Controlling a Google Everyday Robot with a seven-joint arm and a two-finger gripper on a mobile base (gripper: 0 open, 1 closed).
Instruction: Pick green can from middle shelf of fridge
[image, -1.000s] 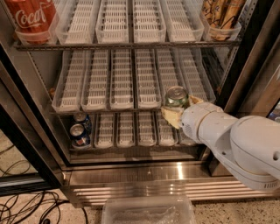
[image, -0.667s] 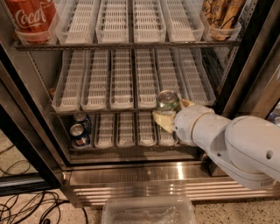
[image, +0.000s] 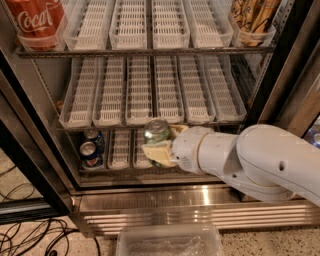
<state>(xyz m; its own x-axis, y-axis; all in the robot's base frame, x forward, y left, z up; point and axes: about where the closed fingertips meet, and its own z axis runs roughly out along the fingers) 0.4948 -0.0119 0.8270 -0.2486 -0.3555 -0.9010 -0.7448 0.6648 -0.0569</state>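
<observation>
Shop or canteen, commercial glass-door fridge (image: 200, 199), white lane trays (image: 139, 90), claw (image: 165, 141) gripping green can (image: 156, 130) before its racks

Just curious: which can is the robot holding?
The green can, clamped in the gripper before the middle shelf; the blue cans and red can stand shelved.

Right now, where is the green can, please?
The green can sits in the pincer at centre view, before the front edge of the middle shelf, right of the blue cans.
</observation>
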